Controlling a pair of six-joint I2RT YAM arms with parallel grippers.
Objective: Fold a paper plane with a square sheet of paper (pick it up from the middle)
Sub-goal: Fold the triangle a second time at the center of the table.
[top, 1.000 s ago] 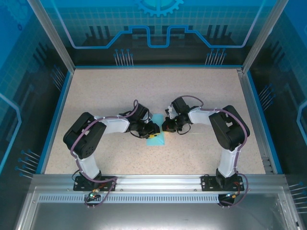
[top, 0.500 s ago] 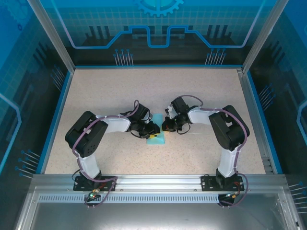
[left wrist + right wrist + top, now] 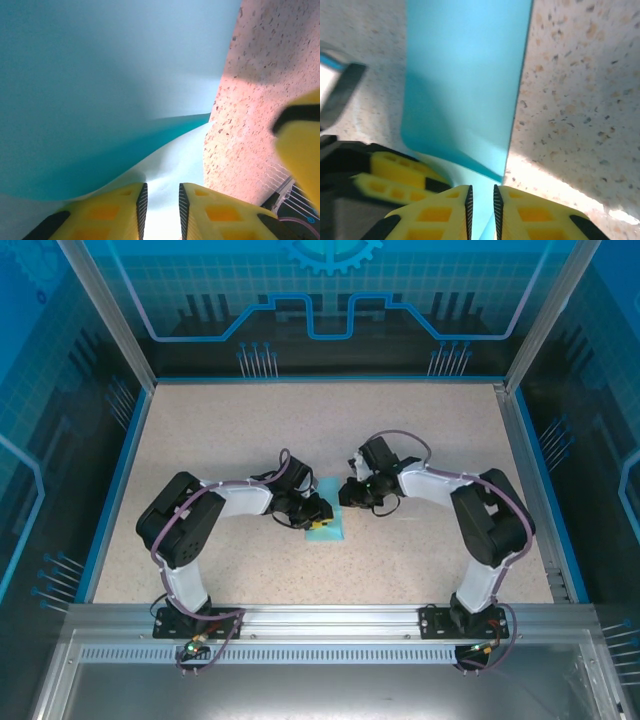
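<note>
Top external: saw the square sheet of paper (image 3: 331,531) near the middle of the counter (image 3: 230,430), well apart from every edge and largely covered by the left pincer (image 3: 318,517) and the right pincer (image 3: 346,497), whose tips met just beside each other over it. Could not judge finger spacing from up there. Read no brand, label or writing anywhere; noted only printed line patterns on the blue enclosure walls (image 3: 320,300).

Left wrist: found the left pincer's yellow fingers (image 3: 115,212) drawn nearly together but still part open over a pale part of the sheet (image 3: 100,75), with a darker layer bowed up above it. Spotted a blurred yellow finger of the other pincer near the right border. Judged a collision of tips likely if either closed in further.

Right wrist: found the right pincer (image 3: 481,200) likewise part open over the paper (image 3: 465,75), a flat strip running away across the speckled counter (image 3: 580,75), with the left pincer's fingers (image 3: 395,175) just beside. Judged tearing possible if the two pincers, set so close on thin paper, gripped it and pulled apart. Judged also a skewed or crumpled crease likely from uneven motion, and slipping free likely if they took so narrow a hold.
</note>
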